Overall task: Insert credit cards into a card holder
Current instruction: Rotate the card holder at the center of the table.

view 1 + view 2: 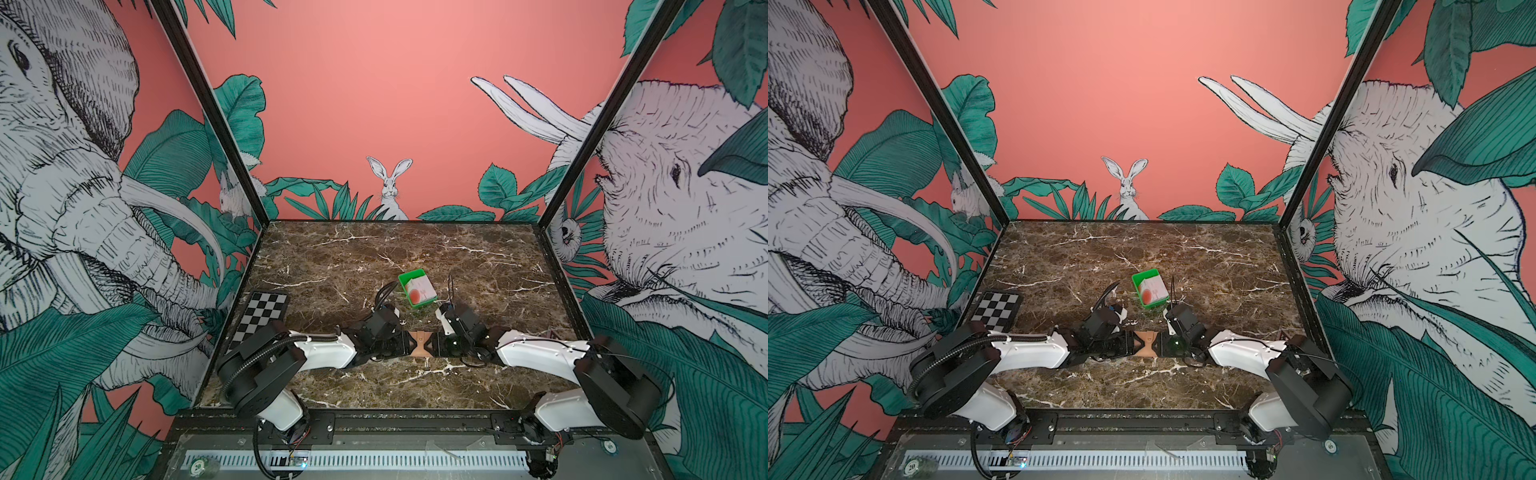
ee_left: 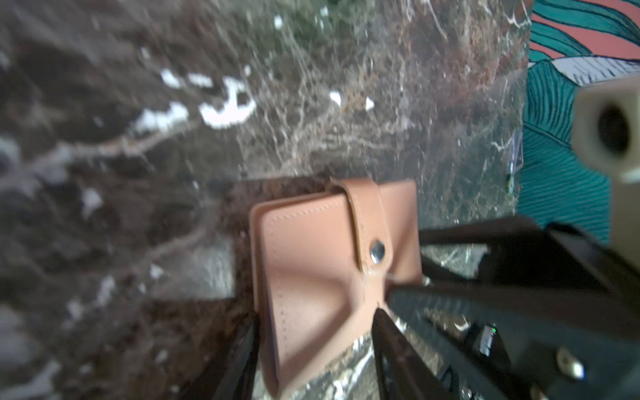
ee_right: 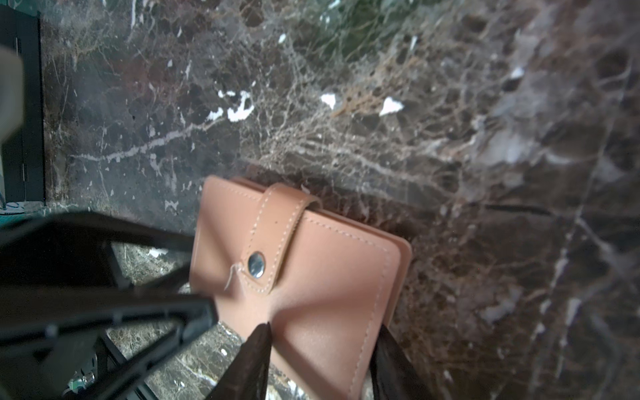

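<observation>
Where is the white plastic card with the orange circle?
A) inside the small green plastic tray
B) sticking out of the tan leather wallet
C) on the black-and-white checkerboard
A: the white card with the red-orange circle lies in the green plastic tray, and the tan leather card holder is snapped shut.

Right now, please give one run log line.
left gripper: holds card holder | right gripper: astride it, grip unclear | credit cards: in green tray

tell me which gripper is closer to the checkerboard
Left. The left gripper sits on the side of the card holder facing the checkerboard; the right gripper is on its far side.
</observation>
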You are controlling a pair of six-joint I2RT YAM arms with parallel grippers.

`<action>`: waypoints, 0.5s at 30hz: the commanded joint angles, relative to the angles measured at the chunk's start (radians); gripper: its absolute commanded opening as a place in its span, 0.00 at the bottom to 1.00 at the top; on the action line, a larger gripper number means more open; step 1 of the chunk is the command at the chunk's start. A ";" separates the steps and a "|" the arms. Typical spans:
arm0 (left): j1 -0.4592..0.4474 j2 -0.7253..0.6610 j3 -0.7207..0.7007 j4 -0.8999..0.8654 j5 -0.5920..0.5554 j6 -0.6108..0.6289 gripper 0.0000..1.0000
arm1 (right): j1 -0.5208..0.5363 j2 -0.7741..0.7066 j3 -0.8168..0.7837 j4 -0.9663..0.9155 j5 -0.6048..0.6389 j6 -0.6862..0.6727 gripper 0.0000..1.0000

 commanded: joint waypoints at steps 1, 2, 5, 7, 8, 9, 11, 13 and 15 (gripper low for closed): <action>0.008 0.040 0.055 -0.017 0.009 0.034 0.54 | 0.049 -0.039 -0.031 0.033 0.009 0.056 0.46; 0.010 0.051 0.066 -0.020 0.011 0.040 0.54 | 0.059 -0.045 -0.036 0.035 0.015 0.065 0.47; 0.021 0.072 0.100 -0.031 0.003 0.065 0.54 | 0.111 -0.067 -0.043 0.042 0.051 0.101 0.47; 0.035 0.076 0.114 -0.030 0.001 0.078 0.54 | 0.158 -0.066 -0.031 0.040 0.077 0.117 0.48; 0.039 0.075 0.121 -0.036 0.000 0.087 0.54 | 0.175 -0.060 -0.023 0.036 0.089 0.120 0.48; 0.042 0.072 0.131 -0.053 -0.004 0.100 0.54 | 0.200 -0.055 -0.011 0.030 0.103 0.125 0.48; 0.044 0.054 0.154 -0.115 -0.023 0.128 0.54 | 0.240 -0.043 0.008 0.017 0.132 0.129 0.48; 0.045 0.028 0.159 -0.163 -0.045 0.149 0.54 | 0.270 -0.035 0.024 0.002 0.160 0.132 0.48; 0.050 -0.009 0.146 -0.206 -0.060 0.158 0.54 | 0.274 -0.033 0.023 0.001 0.170 0.132 0.49</action>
